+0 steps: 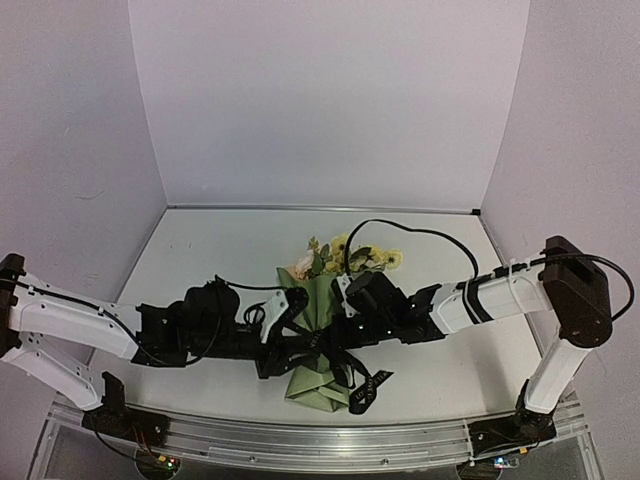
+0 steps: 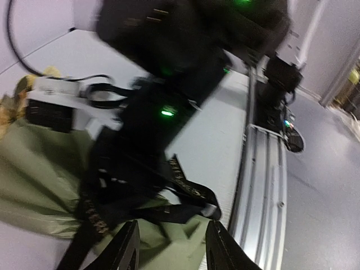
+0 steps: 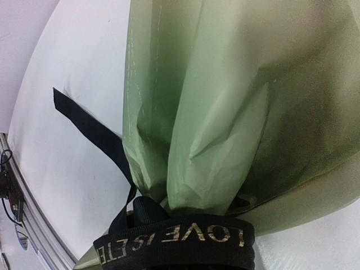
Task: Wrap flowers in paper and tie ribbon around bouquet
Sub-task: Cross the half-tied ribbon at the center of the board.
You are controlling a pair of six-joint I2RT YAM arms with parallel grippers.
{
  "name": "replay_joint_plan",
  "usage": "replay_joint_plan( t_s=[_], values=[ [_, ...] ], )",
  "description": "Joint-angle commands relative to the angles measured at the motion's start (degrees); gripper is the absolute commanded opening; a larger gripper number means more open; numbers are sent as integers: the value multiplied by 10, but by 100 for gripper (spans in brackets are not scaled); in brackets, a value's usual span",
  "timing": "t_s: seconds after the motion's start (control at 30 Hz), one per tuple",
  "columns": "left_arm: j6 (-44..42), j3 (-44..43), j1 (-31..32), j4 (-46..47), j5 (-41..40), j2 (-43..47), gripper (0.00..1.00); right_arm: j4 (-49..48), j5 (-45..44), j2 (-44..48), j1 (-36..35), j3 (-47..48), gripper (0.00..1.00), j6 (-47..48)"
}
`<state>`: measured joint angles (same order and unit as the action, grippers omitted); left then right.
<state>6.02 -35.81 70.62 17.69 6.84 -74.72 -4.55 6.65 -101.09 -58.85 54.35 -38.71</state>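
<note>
The bouquet lies in the middle of the table, its yellow flowers (image 1: pixel 340 255) poking out of the far end of the olive-green paper (image 1: pixel 314 298). The black ribbon (image 1: pixel 362 385) is bunched round the paper's narrow waist, with one lettered tail lying toward the front edge. My left gripper (image 1: pixel 292 345) comes in from the left; in its wrist view the gripper (image 2: pixel 172 225) is open over the paper (image 2: pixel 34 180), just short of a ribbon loop (image 2: pixel 191 191). My right gripper (image 1: pixel 335 325) is at the waist. Its fingers are hidden, and the ribbon (image 3: pixel 174 239) runs taut across them below the paper (image 3: pixel 225 112).
The aluminium rail (image 2: pixel 264 185) runs along the table's front edge, close to the bouquet's stem end. The right arm's black cable (image 1: pixel 420 232) arcs over the table behind the flowers. White walls close the table at the back and on both sides.
</note>
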Motion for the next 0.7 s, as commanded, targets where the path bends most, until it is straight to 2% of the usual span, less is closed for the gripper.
replay_joint_plan(
  t_s=[0.0,0.2,0.3,0.67],
  values=[
    [62,-9,-69,-3,-38,-9,40,-45,8,0,1,-12,0,27],
    [81,-63,-110,-42,-42,-93,24,-67,16,0,1,-16,0,48],
    [77,-85,-113,-56,-53,-127,20,-69,21,1,1,-15,0,52],
    [52,-122,-113,-71,-62,-186,17,-74,29,0,1,-15,0,52]
  ],
)
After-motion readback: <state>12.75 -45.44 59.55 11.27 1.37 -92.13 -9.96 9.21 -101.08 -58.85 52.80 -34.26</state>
